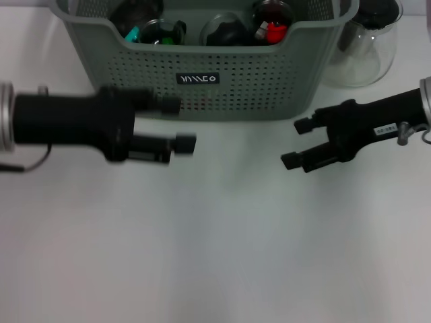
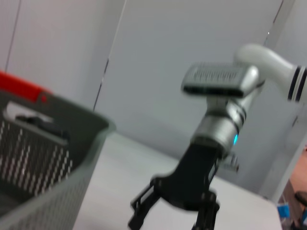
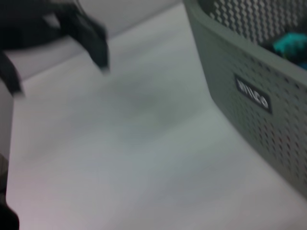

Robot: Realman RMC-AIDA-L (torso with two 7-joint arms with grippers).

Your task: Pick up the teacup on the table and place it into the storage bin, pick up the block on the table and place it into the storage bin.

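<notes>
The storage bin [image 1: 202, 84], grey-green perforated plastic bearing a black label [image 1: 198, 79], is seen at the back of the smooth white table [image 1: 215, 256], with dark and coloured items inside. A clear glass teapot [image 1: 367, 47] stands just beside it. The left gripper [image 1: 178, 124] and right gripper [image 1: 296, 142] are held above the table, jaws spread wide, empty. A red-topped rim is shown only in the left wrist view.
</notes>
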